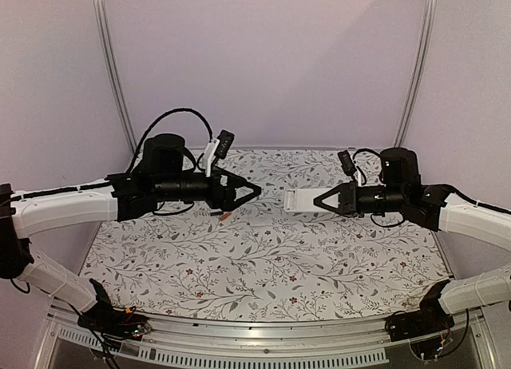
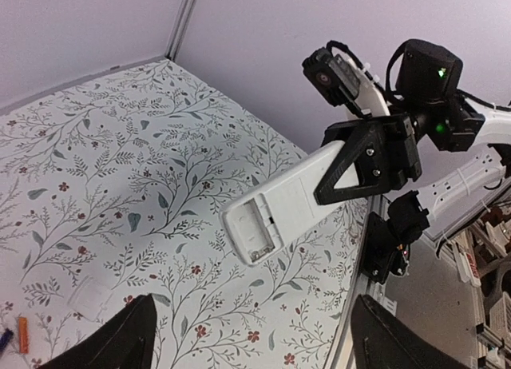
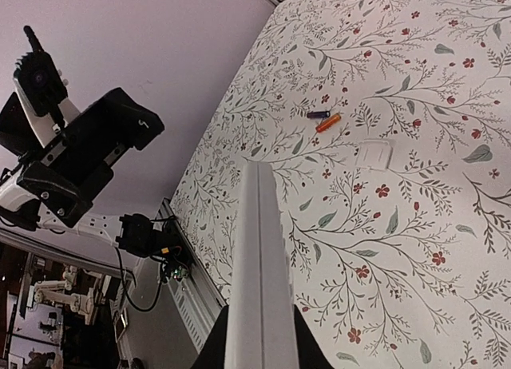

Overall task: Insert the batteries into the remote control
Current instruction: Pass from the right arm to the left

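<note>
Up over the flowery table (image 1: pixel 160 265), the right hand (image 1: pixel 323 200) is clamped on one end of the remote control (image 1: pixel 300 200), with its white back and open battery slot turned toward the left hand (image 2: pixel 254 305), whose fingers stand wide apart and empty. The remote looks light, stiff and a bit slick, so a grip on the end away from the slot seems right. The batteries (image 3: pixel 327 123), one orange and one dark, lie together on the table near the left hand; they're tiny, smooth and probably rolly, so pinching mid-barrel looks safest.
</note>
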Controlling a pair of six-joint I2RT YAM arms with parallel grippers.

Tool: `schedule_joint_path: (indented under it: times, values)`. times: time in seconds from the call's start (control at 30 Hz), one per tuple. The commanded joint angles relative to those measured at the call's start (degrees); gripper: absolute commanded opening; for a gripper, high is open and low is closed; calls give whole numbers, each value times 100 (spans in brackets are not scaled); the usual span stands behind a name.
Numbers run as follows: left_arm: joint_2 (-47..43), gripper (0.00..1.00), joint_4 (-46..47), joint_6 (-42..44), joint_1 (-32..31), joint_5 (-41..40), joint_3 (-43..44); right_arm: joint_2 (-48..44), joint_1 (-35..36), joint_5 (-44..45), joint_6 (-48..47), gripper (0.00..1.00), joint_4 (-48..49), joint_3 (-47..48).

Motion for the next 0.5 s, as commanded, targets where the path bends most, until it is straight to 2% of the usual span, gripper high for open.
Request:
schedule_joint_path:
  times: [0.0, 0.07, 0.2, 0.27, 0.47]
  values:
    - [-47, 85, -1120, 1219, 43, 421, 270, 41, -1, -849, -733, 0, -800, 281]
    - [-43, 86, -1327, 1540, -74, 429, 350, 102, -2, -1101, -985, 0, -980, 387]
    - [-92, 89, -1415, 2074, -393, -45, 318, 240, 38, -1732, -1170, 0, -1158, 566]
    - [56, 84, -1448, 1988, -398, 150, 417, 255, 130, -1896, -1313, 0, -1309, 659]
    - [652, 64, -1405, 1507, -485, 1482, 835, 332, 466, -2078, -2209, 0, -2162, 1125]
